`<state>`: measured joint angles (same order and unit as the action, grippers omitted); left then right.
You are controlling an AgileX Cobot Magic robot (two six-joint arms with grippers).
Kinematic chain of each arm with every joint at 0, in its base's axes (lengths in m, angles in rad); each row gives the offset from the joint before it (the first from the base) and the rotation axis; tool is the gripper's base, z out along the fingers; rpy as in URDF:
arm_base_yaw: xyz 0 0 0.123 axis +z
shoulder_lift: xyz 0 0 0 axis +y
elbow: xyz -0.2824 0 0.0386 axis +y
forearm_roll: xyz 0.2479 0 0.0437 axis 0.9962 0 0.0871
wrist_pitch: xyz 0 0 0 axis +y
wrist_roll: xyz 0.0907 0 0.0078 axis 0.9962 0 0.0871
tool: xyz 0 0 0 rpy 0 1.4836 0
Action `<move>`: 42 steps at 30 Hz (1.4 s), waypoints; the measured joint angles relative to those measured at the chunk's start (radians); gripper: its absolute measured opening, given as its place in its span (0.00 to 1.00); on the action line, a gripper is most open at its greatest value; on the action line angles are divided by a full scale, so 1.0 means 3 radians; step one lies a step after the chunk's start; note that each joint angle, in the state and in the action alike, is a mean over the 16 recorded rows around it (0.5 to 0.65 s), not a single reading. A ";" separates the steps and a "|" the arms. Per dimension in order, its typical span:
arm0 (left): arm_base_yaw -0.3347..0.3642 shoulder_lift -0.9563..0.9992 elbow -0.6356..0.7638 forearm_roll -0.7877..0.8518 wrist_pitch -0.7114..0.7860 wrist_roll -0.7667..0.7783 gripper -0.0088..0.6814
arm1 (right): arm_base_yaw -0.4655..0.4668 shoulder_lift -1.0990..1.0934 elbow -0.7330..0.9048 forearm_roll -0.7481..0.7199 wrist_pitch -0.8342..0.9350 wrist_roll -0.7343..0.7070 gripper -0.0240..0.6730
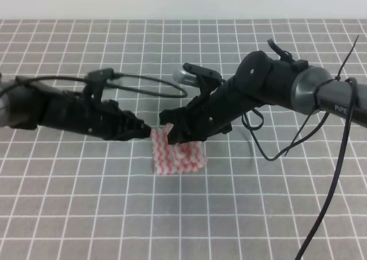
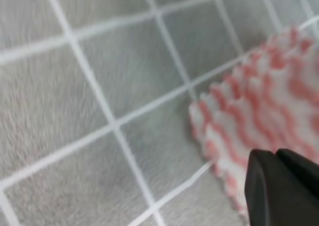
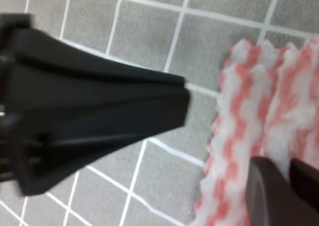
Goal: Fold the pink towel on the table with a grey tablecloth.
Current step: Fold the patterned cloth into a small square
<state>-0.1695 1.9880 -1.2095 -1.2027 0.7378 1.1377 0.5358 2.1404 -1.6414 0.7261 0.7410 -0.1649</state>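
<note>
A plain white wall (image 1: 172, 0) rises behind, evenly lit.

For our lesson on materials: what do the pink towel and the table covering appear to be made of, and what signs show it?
Pink towel: likely soft woven or terry cloth, matte, with fuzzy wavy stripes and a zigzag-cut edge. Grey tablecloth: apparently felt-like fabric, matte, with fine nap visible in the left wrist view and printed white grid lines.

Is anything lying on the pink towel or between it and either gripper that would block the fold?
Nothing visible does. The pink towel lies alone on the grey tablecloth. The left gripper is at its upper left corner and the right gripper at its top edge; only bare grid cloth surrounds it.
</note>
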 joint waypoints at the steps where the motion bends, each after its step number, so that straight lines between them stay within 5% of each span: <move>1: 0.0005 -0.0015 0.0000 0.0001 0.0001 0.0000 0.01 | 0.0000 0.0000 0.0000 -0.0004 -0.0001 0.0000 0.01; 35: 0.0030 -0.0114 0.0000 0.0004 0.0039 -0.0016 0.01 | 0.0000 0.0127 -0.0013 0.0040 -0.0066 0.0000 0.02; 42: 0.0030 -0.0114 0.0000 0.0005 0.0039 -0.0014 0.01 | 0.0000 0.0121 -0.0013 0.0126 -0.0050 -0.0004 0.11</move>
<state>-0.1604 1.9538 -1.2094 -1.2011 0.7496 1.1335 0.5358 2.1768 -1.6453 0.7640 0.7261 -0.1661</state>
